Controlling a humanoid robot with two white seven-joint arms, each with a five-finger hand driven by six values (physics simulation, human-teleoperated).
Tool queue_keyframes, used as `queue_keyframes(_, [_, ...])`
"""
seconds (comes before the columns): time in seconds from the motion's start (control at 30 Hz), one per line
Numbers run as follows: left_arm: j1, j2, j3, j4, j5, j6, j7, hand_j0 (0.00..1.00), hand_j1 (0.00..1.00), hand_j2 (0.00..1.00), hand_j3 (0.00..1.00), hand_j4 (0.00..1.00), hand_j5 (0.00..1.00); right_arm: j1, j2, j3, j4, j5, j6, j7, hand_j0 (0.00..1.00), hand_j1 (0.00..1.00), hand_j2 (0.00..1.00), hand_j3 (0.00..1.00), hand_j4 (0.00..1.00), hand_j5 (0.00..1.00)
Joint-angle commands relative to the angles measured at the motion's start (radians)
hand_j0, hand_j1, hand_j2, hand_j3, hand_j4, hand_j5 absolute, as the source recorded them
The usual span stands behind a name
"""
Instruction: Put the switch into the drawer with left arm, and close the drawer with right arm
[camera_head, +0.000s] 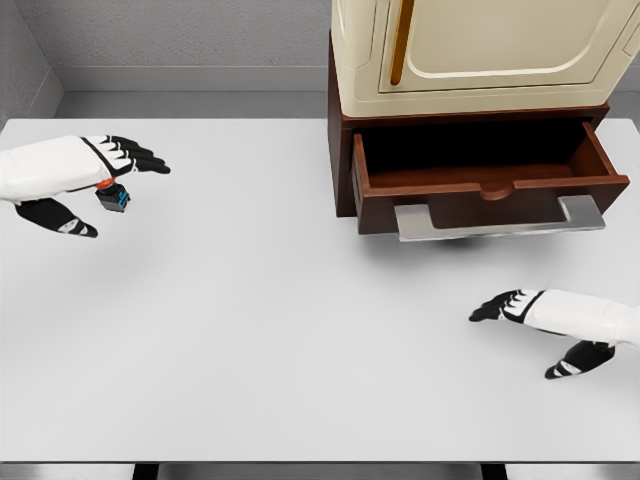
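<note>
A small black switch (113, 196) with a blue side and a red top sits at the table's left, tucked just under my left hand (110, 185). That hand's fingers stretch out over it and the thumb hangs below; whether they touch it is unclear. The brown wooden drawer (480, 186) stands pulled open at the upper right, its inside dark and bare, with a grey metal handle (498, 220) across its front. My right hand (535, 325) hovers low at the right, fingers spread, well below the drawer.
A cream cabinet (470, 50) sits on the brown drawer unit at the back right. The white table (260, 330) spans the view, with a grey wall behind it.
</note>
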Motion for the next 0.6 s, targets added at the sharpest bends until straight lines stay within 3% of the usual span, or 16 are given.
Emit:
queue_keyframes(0.0, [0.000,-0.001,0.000,0.000,0.004,0.007,0.001,1.00,1.00,1.00,1.00,1.00,1.00,-0.002,-0.004,0.005,0.000,-0.007,0.002,-0.002,1.00,1.00,1.00,1.00,1.00,1.00])
queue_keyframes(0.13, [-0.002,-0.021,0.000,0.014,-0.010,0.024,0.000,1.00,1.00,1.00,1.00,1.00,1.00,-0.015,-0.010,0.005,0.003,-0.009,0.002,-0.002,1.00,1.00,1.00,1.00,1.00,1.00])
queue_keyframes(0.2, [-0.035,-0.061,-0.012,0.028,-0.100,0.155,-0.003,1.00,1.00,1.00,1.00,1.00,1.00,-0.015,-0.020,0.005,0.003,-0.009,0.002,-0.006,1.00,1.00,1.00,1.00,1.00,1.00])
queue_keyframes(0.27, [-0.066,-0.078,-0.051,0.086,-0.120,0.186,-0.006,1.00,1.00,1.00,1.00,1.00,1.00,-0.031,-0.021,0.003,0.003,-0.009,0.002,-0.006,1.00,1.00,1.00,1.00,1.00,1.00])
queue_keyframes(0.33, [-0.074,-0.084,-0.052,0.095,-0.129,0.188,-0.006,1.00,1.00,1.00,1.00,1.00,1.00,-0.037,-0.020,0.003,0.003,-0.009,0.002,-0.004,1.00,1.00,1.00,1.00,1.00,1.00])
queue_keyframes(0.43, [-0.087,-0.128,-0.078,0.152,-0.229,0.222,-0.008,1.00,1.00,1.00,1.00,1.00,1.00,-0.035,-0.020,0.005,0.009,-0.009,0.002,-0.002,1.00,1.00,1.00,1.00,1.00,1.00])
queue_keyframes(0.5, [-0.101,-0.151,-0.083,0.186,-0.243,0.223,-0.009,1.00,1.00,1.00,1.00,1.00,1.00,-0.035,-0.020,0.005,0.009,-0.009,0.002,-0.002,1.00,1.00,1.00,1.00,1.00,1.00])
queue_keyframes(0.57, [-0.164,-0.173,-0.152,0.252,-0.243,0.223,-0.009,1.00,1.00,1.00,1.00,1.00,1.00,-0.034,-0.021,0.006,0.007,-0.009,0.002,-0.001,1.00,1.00,1.00,1.00,1.00,1.00])
